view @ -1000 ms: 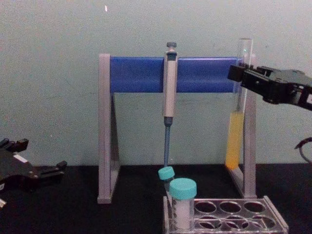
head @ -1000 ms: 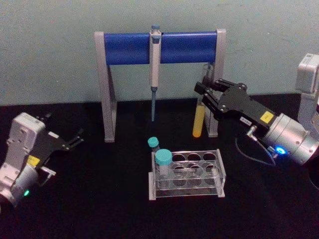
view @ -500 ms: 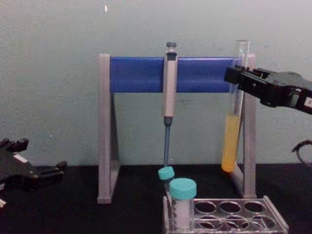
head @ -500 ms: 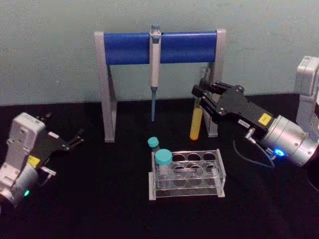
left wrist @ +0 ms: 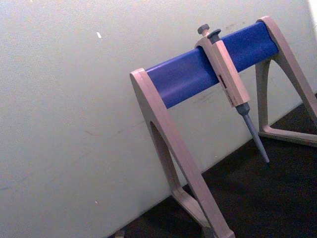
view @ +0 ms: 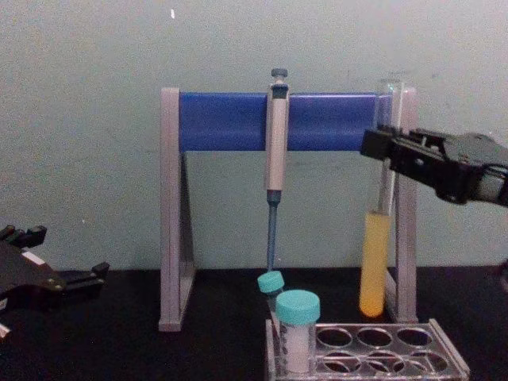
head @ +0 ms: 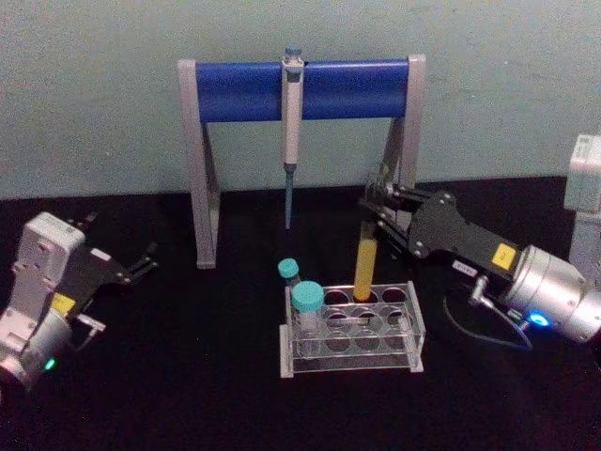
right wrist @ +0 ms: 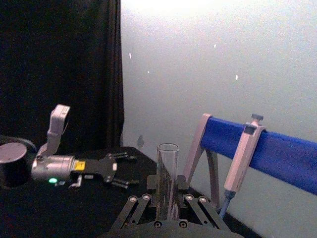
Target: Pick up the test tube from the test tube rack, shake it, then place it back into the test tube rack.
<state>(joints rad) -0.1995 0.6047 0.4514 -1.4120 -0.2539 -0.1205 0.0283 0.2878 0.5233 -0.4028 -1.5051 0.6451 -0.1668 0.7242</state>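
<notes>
The right claw (head: pixel 376 201) has come down and in toward the middle of the head view since a second ago, carrying the test tube (head: pixel 365 268) from beside the right post of the pipette stand (head: pixel 235 91) to the back row of the test tube rack (head: pixel 349 365). Its fingers are clamped on the bare upper glass, and the tube hangs nearly upright with the yellow-orange liquid in its lower part. In the chest view the right claw (view: pixel 379 148) sits at the right of the frame, and the test tube (view: pixel 373 270) ends with its round bottom just above the top plate of the test tube rack (view: pixel 448 370); whether it has entered a hole cannot be told. A teal-capped tube (head: pixel 307 310) stands in the rack's left end, well apart from the glass tube. The pipette (head: pixel 292 122) hangs from the stand's blue bar. The left claw (head: pixel 141 262) rests low at the left of the frame above the black worktop (head: pixel 188 385), fingers spread apart and gripping nothing
</notes>
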